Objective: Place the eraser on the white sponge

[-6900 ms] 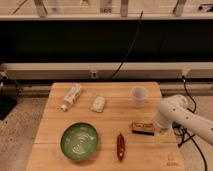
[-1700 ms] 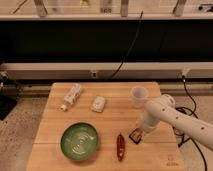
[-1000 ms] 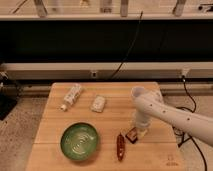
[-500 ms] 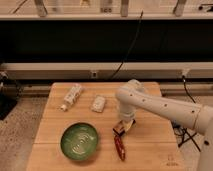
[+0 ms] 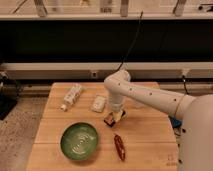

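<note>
Eraser (image 5: 113,118) clamped in gripper (image 5: 115,116), carried leftward over table (image 5: 150,140) – now just right of and slightly nearer than white sponge (image 5: 99,103), not yet over it; short shift, then release

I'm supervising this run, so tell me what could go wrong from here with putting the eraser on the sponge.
The gripper holds the eraser tilted, so it may land askew. The white sponge is small, so the eraser could slide off. The white bottle lies beyond the sponge; overshooting could nudge it.
</note>
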Robot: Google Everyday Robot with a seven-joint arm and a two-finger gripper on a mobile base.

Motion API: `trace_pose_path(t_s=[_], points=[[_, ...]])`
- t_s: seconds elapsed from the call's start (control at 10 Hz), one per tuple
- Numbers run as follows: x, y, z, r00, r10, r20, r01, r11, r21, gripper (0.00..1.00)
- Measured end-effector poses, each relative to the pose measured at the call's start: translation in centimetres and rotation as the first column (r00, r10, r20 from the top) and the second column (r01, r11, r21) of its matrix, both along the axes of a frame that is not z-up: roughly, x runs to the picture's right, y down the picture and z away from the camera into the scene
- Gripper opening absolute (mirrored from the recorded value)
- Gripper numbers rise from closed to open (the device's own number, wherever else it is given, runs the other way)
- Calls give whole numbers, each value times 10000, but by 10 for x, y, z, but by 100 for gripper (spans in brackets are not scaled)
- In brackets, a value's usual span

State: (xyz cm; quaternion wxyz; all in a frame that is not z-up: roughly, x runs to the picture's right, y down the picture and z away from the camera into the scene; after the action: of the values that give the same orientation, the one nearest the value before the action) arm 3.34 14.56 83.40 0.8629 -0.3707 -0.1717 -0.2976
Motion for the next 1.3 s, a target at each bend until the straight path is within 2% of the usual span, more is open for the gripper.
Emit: trace_pose_path(t_s=[0.3,0.7,1.3], points=[[-29,-22,11,9988,112,474,-118,9999,115,0],[-50,-38,15,9955,127,944,-169,9989,445,0],[-68,-57,31,9886,348,1467,-498,9938,995,0]])
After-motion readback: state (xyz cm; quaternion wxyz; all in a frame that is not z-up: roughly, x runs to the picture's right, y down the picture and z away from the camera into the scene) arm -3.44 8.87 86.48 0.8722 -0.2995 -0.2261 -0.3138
